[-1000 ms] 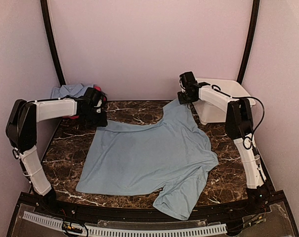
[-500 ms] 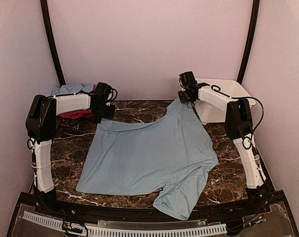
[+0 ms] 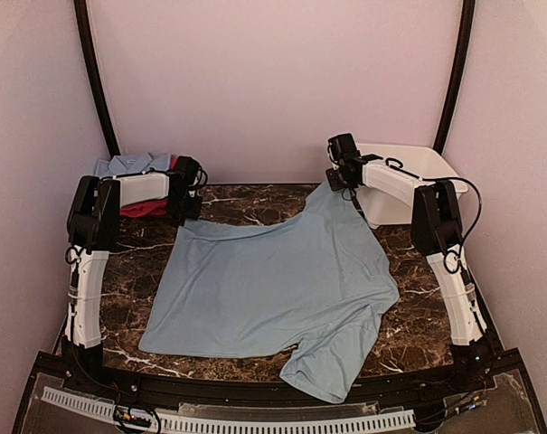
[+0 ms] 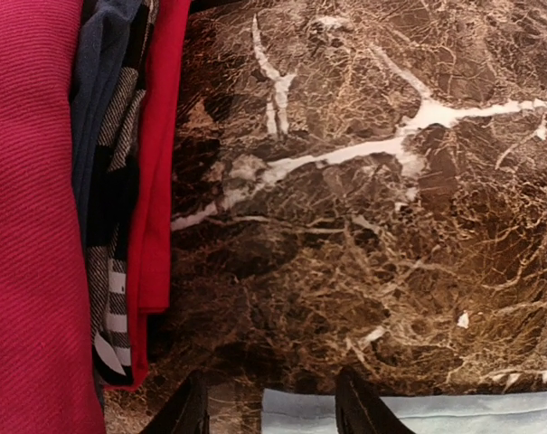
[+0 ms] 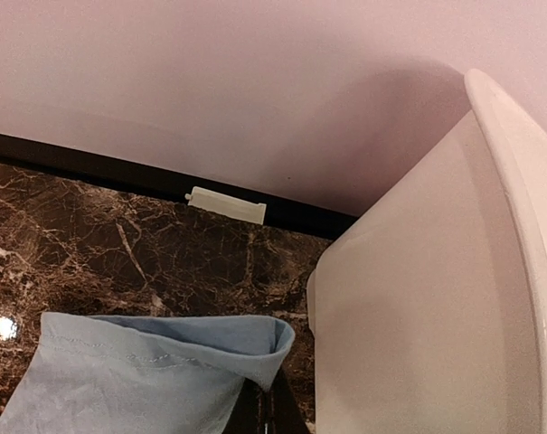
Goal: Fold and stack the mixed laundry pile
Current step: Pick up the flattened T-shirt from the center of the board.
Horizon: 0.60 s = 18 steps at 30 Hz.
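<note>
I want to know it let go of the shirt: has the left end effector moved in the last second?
Yes. The left end effector has drawn back toward the rear wall, off the blue shirt's far corner and closer to the folded stack.

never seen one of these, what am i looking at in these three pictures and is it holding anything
These are two robot arms bolted at the near edge of a dark marble table, each ending in a two-finger gripper. The wide picture comes from a fixed camera above and behind them. The other two come from small cameras on the wrists, each looking past that arm's own fingers. A pale blue shirt lies spread on the table. The right gripper is shut on its far corner and holds it up beside a white tub. The left gripper is open and holds nothing. Its wrist view shows bare marble, with a stack of clothes alongside it at the back left: red, dark and striped pieces.
</note>
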{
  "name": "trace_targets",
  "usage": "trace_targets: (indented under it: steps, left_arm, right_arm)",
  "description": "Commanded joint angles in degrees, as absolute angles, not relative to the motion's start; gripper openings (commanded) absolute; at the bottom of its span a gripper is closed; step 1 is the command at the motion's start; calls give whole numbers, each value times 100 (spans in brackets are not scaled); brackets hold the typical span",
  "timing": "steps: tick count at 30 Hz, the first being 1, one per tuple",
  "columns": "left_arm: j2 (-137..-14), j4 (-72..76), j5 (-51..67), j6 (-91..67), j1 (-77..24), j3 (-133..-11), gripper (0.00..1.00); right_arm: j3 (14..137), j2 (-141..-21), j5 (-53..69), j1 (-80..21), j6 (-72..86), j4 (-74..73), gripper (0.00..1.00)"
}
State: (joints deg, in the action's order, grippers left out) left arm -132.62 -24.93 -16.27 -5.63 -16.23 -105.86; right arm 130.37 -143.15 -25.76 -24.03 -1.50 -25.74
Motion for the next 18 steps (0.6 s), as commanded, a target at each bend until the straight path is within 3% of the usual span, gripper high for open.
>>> trace_targets:
  steps: [1, 13, 18]
  left_arm:
    - [-13372, -3046, -1719, -386, -1604, -10965, 47]
    - [-13589, -3477, -1160, -246, -1544, -11052, 41]
    - [-13713, -3533, -1042, -244, -1474, -11349, 14]
  right_arm:
    - [12974, -14212, -2729, -2446, -210, -2329, 0]
    - [12940, -14136, -2709, -2443, -220, -2298, 0]
    - [12930, -14105, -2724, -2441, -264, -2268, 0]
